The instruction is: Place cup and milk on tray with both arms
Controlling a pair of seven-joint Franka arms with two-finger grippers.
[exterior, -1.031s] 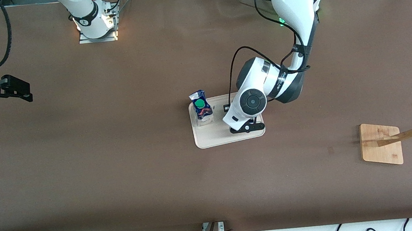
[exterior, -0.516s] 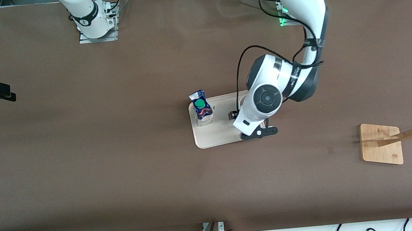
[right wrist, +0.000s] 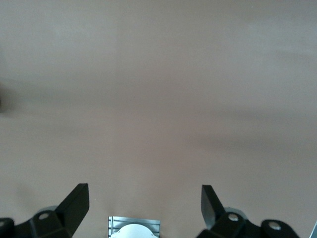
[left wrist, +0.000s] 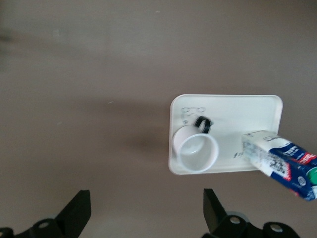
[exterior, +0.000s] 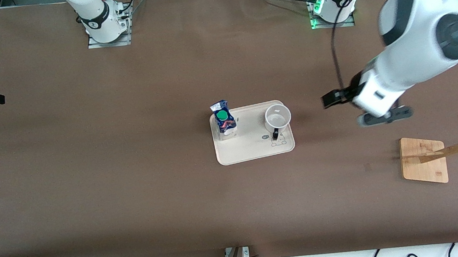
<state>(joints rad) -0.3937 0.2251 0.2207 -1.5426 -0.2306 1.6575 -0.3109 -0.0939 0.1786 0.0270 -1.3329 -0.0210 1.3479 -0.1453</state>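
Left tool (left wrist: 146, 218) raised, fingers spread — right tool (right wrist: 144, 208) likewise, empty.

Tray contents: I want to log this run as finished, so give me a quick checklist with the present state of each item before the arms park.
1. Cup stands upright on the tray, at the end toward the left arm: ok.
2. Milk stands upright on the tray, at the end toward the right arm: ok.
3. Cup and milk apart, not touching: ok.
4. Left gripper open, holding nothing, over bare table off the tray: ok.
5. Right gripper open, empty, over bare table near its own base: ok.
6. Milk fully inside the tray's rim: cannot tell, it sits right at the edge.
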